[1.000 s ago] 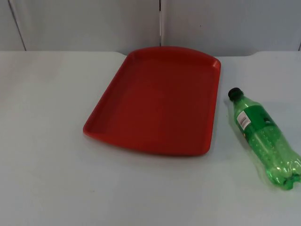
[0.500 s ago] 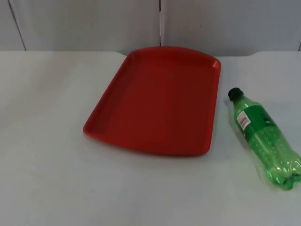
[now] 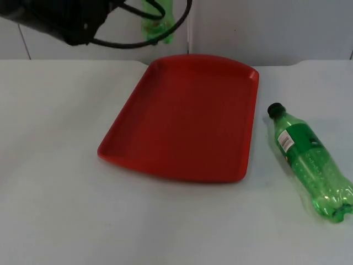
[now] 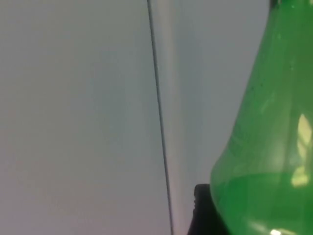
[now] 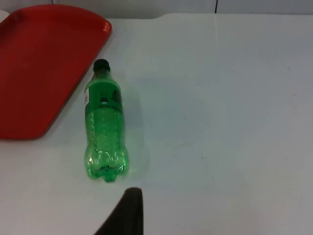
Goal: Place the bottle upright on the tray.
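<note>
Left arm [image 3: 60, 22] entered carrying green bottle [image 3: 157, 22]; second bottle [image 3: 311, 163] lies flat.

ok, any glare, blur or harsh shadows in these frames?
Top view: even soft light, only a faint shadow beside the lying bottle. Left wrist view: held bottle, close against the left gripper's fingertip, is soft with bright glints. Right wrist view: lying bottle crisp, small glints at its base; right gripper's fingertip a dark blur over the table.
</note>
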You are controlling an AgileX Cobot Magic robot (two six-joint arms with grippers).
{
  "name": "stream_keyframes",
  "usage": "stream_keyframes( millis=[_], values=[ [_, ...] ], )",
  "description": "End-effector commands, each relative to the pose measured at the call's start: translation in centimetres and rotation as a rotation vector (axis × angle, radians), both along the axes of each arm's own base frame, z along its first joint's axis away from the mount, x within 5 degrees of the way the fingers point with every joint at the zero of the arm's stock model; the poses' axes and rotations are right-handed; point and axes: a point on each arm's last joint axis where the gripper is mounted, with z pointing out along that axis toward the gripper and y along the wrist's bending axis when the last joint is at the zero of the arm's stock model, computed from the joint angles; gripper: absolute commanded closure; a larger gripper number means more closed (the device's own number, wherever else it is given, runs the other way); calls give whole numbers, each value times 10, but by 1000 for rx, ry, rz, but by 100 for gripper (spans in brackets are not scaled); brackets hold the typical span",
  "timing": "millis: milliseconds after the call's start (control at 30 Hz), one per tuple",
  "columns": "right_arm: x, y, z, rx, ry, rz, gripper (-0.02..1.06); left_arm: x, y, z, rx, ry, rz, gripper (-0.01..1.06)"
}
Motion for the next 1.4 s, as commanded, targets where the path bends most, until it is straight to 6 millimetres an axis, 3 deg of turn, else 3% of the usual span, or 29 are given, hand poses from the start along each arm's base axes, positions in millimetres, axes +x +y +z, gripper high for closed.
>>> stream_keyframes(
  millis=[0,667,1367],
  values=[
    [0,0,0,-3,-6,8,-1,0,0,-4,-49,-32,-13,105],
    [0,0,0,-3,-6,8,-1,2,-3,-102,-70,-18,-35,105],
    [0,0,0,-3,-6,8,-1,1,-4,-129,-12,25,-52,105]
  ],
)
